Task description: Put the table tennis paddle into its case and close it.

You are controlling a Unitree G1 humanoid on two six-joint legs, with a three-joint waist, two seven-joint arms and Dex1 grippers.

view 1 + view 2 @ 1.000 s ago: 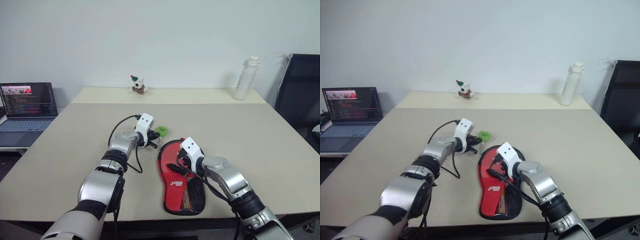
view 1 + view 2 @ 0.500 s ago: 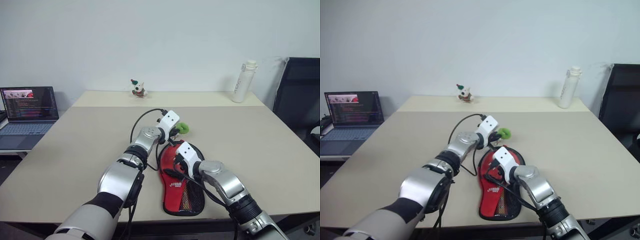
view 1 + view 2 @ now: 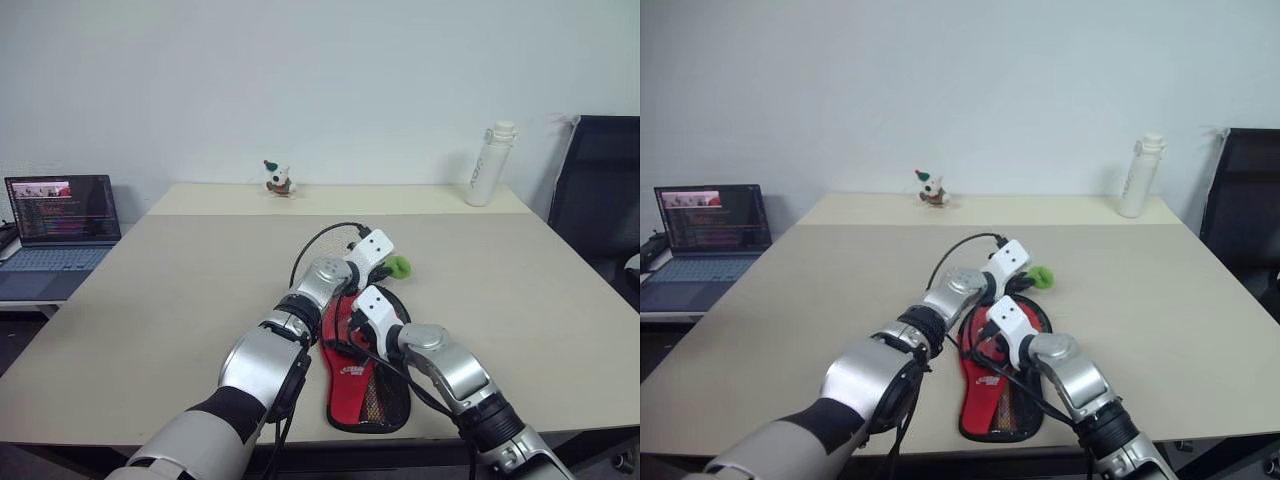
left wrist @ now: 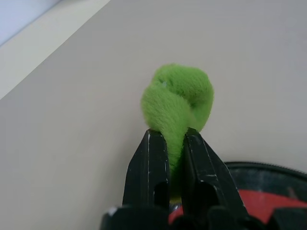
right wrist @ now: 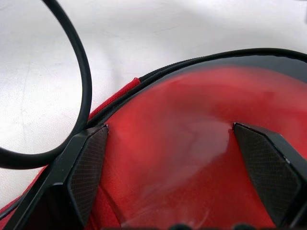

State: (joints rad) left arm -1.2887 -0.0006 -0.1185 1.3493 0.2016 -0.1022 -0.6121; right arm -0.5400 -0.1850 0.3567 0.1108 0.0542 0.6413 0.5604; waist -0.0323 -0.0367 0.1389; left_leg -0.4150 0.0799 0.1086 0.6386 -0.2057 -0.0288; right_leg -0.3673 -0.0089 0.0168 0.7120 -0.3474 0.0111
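The left gripper [image 4: 168, 143] pinches the fuzzy green ring [image 4: 178, 98], holding it just off the case's [image 3: 362, 375] round end, at about one o'clock from it. The right gripper [image 5: 177, 163] has its fingers spread wide over the red face of that case (a smooth red surface fills the gap between them). The case lies flat near the table's [image 3: 150, 300] front edge. A white bottle [image 3: 485, 165] stands at the far right, a laptop [image 3: 60, 225] at nine o'clock.
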